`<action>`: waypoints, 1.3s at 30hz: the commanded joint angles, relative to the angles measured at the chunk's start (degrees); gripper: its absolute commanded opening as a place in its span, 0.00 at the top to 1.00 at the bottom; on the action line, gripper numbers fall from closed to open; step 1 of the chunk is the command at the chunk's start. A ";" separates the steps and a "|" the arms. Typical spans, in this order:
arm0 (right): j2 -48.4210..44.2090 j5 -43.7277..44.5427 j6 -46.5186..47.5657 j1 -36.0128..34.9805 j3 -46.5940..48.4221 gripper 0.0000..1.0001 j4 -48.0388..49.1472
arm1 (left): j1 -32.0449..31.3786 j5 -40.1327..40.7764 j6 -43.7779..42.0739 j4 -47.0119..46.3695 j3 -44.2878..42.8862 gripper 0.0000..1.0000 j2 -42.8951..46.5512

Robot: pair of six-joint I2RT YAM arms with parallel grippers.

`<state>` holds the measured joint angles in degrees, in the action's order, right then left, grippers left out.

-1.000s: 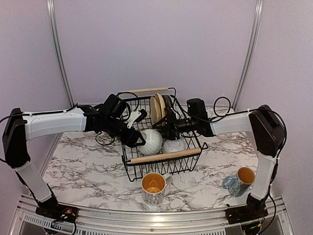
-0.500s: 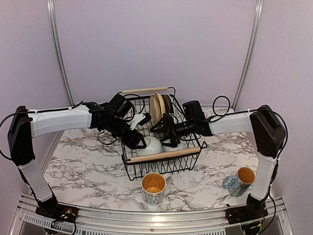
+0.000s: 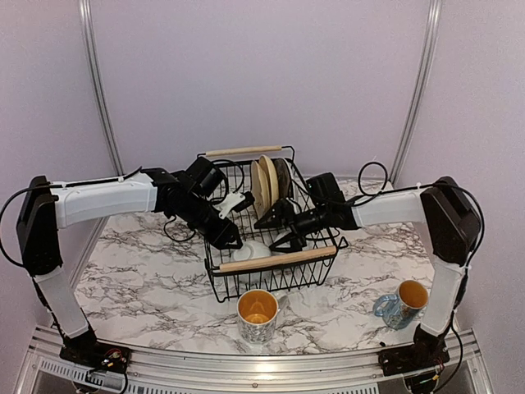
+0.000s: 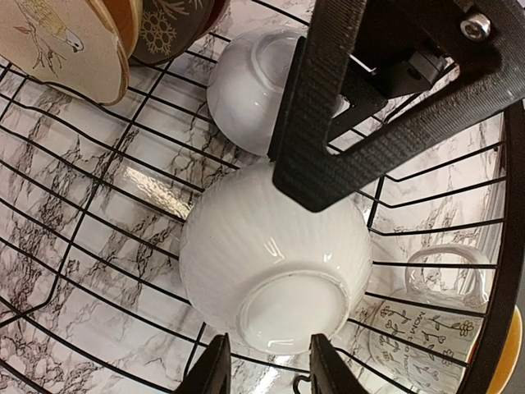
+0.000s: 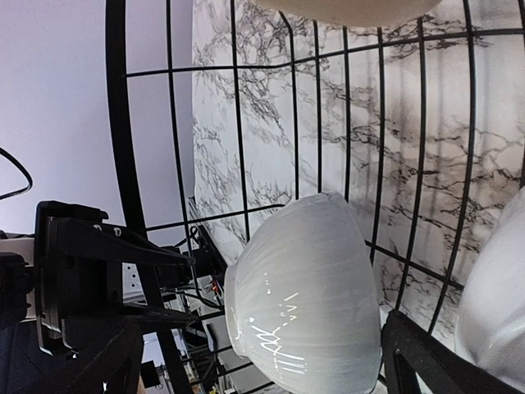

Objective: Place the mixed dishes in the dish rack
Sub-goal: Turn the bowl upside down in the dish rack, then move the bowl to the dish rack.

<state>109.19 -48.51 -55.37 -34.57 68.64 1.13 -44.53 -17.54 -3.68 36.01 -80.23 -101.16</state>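
Roughly two-thirds done, I'd judge. The rectangular black wire dish rack with wooden bar handles (image 3: 277, 260) is already holding the plates, which are standing on edge at its far end: small tan plate (image 4: 57, 45), dark grey snowflake-patterned plate (image 4: 168, 25), a reddish edge showing between them. A small white ribbed bowl (image 4: 275, 263) is lying foot-up on the wire floor, with a second white bowl (image 4: 246, 86) just beyond it. Left to do: both patterned orange-lined mugs are sitting outside on the marble-look tabletop (image 3: 148, 287), the front mug (image 3: 257, 316) just ahead of the rack and the right-hand mug (image 3: 399, 302) well off by the right arm's base. Left gripper (image 3: 228, 238) is hovering at the foot-up bowl, jaws showing a narrow gap with tips at the bowl's near edge; can't tell whether they're pinching it or clear. Right gripper (image 3: 280, 231) is hanging inside the rack with jaws spread wide, a bowl lying ahead between the fingers, nothing gripped.
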 commanded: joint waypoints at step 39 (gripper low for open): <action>-20.27 12.36 91.52 1.38 16.29 0.14 -36.52 | -0.37 30.19 17.72 -4.82 9.04 0.37 34.32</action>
<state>85.30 -36.40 19.68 -29.28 81.69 -23.38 -44.64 9.02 11.00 31.44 -75.68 -70.67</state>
